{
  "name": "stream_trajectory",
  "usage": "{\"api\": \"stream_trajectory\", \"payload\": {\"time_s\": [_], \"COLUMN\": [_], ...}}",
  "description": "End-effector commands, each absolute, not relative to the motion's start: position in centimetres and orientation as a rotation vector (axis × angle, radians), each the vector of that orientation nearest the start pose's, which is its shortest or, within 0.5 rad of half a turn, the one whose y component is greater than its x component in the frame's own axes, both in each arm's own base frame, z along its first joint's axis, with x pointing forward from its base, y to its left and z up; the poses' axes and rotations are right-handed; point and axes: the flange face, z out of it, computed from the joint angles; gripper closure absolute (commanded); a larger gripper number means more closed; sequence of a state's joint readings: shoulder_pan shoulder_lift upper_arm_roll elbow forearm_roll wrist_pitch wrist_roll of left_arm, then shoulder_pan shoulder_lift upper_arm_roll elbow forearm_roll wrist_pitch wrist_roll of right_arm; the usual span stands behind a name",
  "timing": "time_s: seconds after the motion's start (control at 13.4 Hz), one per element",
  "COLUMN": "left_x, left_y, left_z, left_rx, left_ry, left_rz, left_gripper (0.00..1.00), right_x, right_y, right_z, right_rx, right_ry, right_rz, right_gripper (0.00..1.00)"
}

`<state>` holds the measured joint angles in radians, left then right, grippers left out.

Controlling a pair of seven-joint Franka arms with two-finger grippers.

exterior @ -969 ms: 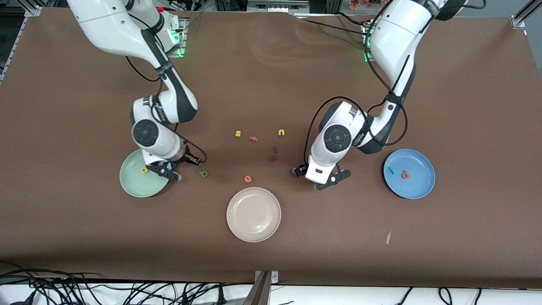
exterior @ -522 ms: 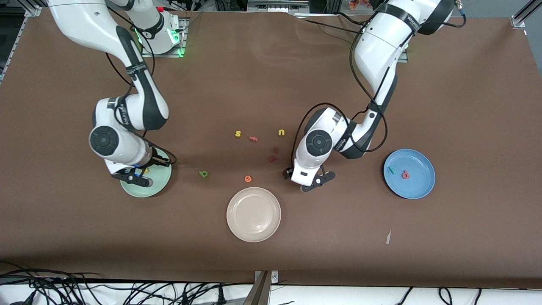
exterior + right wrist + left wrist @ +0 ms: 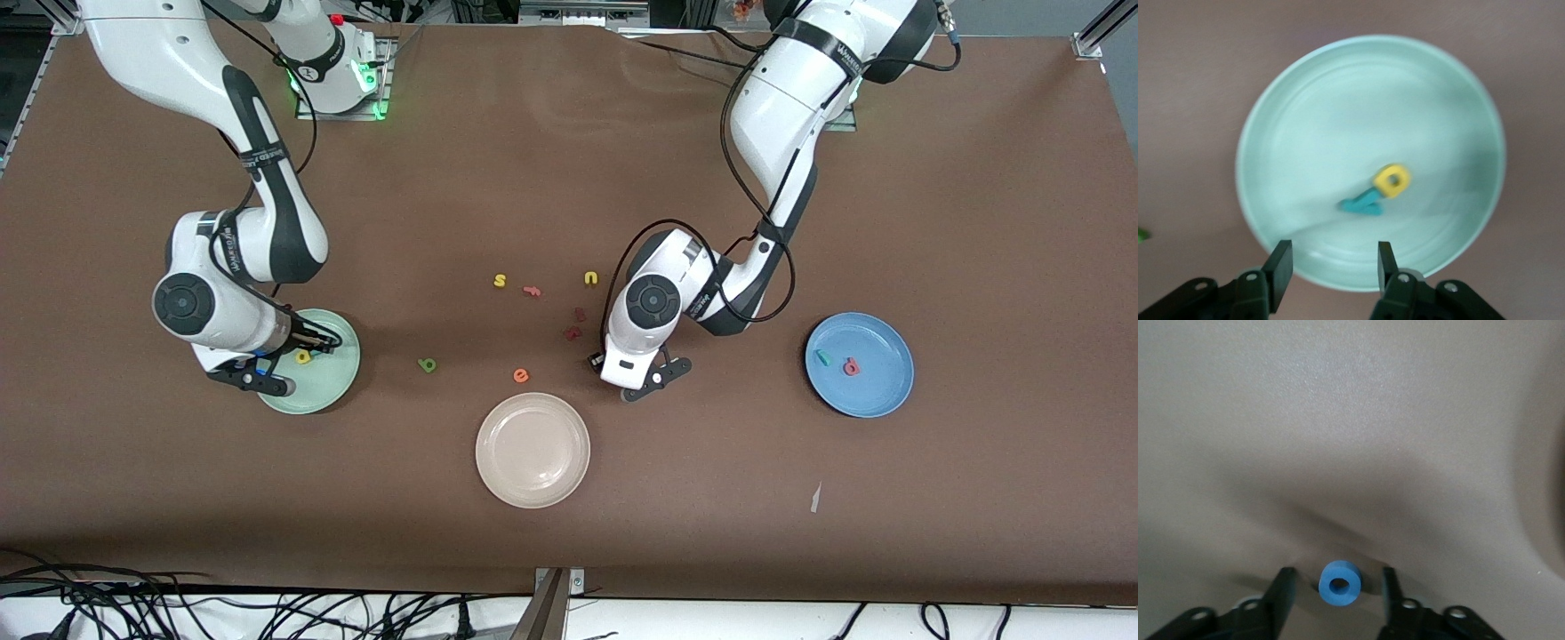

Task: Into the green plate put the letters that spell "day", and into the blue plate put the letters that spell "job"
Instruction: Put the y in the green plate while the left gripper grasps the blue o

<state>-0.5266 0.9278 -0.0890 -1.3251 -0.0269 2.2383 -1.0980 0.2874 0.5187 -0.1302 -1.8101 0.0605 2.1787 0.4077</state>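
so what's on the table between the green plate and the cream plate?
Front view: just the olive-green "a", lying loose on the brown table between the green plate and the cream plate. The orange "e" sits nearby, just above the cream plate.

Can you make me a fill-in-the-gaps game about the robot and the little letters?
The right claw hangs over the ___ plate.
In that plate lie a yellow letter and a ___ one.
The ring between the fingers of the left claw is ___.
The blue plate holds ___ letters.
Missing words: green, teal, blue, two.
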Motion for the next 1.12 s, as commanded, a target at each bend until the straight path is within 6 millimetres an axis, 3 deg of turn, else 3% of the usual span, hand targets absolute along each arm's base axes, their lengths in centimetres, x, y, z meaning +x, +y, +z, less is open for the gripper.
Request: {"api": "stream_trajectory", "payload": {"time_s": [0.0, 0.22, 0.37, 0.67, 0.82, 1.04], "left_x": [61.5, 61.7, 62.6, 66.3, 66.8, 66.4], "left_y": [-41.9, -41.8, -40.7, -30.9, -26.1, -17.7], "left_z": [17.3, 17.5, 19.2, 25.2, 25.9, 26.5], "left_rx": [-3.068, -3.070, -3.069, -3.059, -3.063, -3.101], "left_ry": [-0.880, -0.871, -0.880, -0.721, -0.623, -0.412], "left_rz": [0.117, 0.111, 0.098, 0.227, 0.286, 0.346], "left_gripper": [0.76, 1.00, 1.00, 1.00, 1.00, 1.00], "right_x": [61.8, 61.7, 62.2, 63.1, 63.1, 62.7], "right_y": [15.9, 19.5, 20.5, 23.1, 24.0, 24.7], "right_z": [25.2, 25.6, 25.4, 22.6, 21.0, 20.1], "right_rx": [-3.111, -3.071, -3.062, -3.024, -3.011, -3.016], "right_ry": [0.573, 0.676, 0.709, 0.780, 0.795, 0.798], "right_rz": [0.229, 0.206, 0.191, 0.112, 0.083, 0.087], "right_gripper": [0.40, 0.40, 0.40, 0.40, 0.40, 0.40]}}
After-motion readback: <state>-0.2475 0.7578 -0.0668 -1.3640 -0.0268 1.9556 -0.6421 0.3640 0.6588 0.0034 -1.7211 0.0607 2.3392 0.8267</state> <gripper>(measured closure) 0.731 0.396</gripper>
